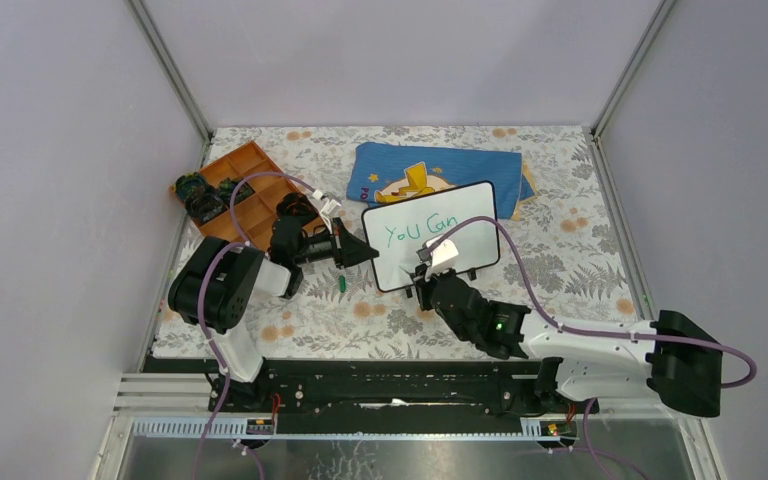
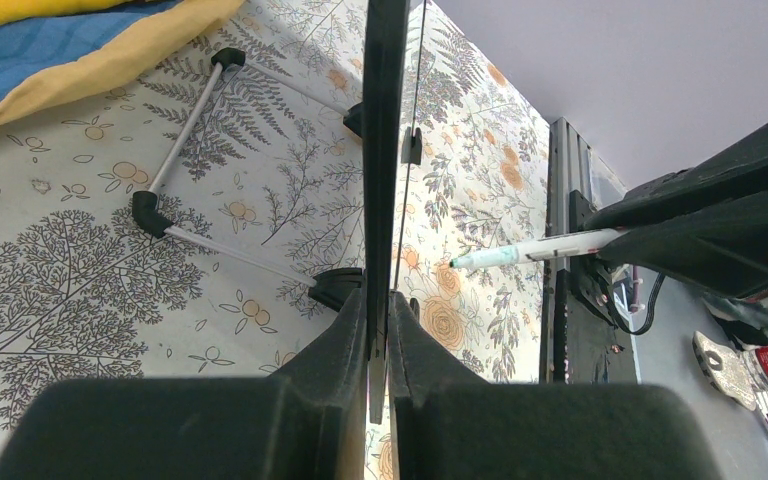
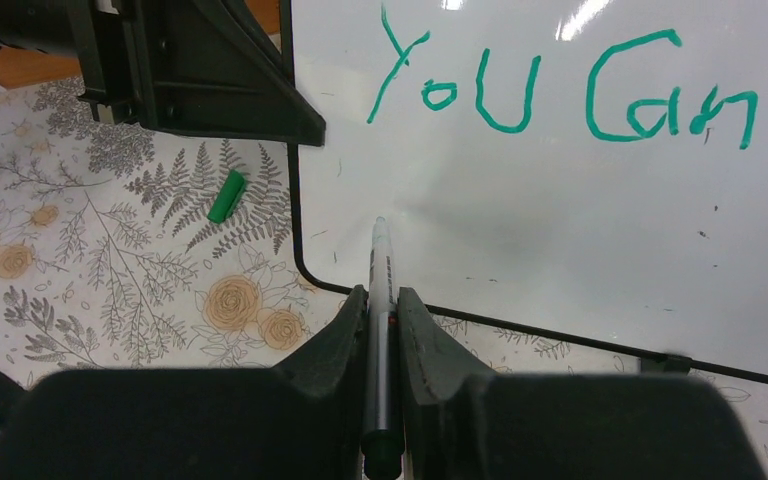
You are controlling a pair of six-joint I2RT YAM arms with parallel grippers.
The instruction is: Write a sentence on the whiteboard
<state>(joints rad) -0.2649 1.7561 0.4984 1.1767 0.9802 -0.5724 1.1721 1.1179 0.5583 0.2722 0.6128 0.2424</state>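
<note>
Handwritten in green marker on the whiteboard (image 3: 560,250), in one line near its top: the words (image 3: 532,90) "YoU Can", with big Y, U and C. Tiny print on the pen (image 3: 380,280) barrel, too small to read.

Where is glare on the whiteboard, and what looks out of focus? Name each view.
Right wrist view: glare streaks on the whiteboard above the sentence; the right end effector, holding the marker, is soft. Left wrist view: the left end effector is dark and blurred, the tablecloth sharper.
</note>
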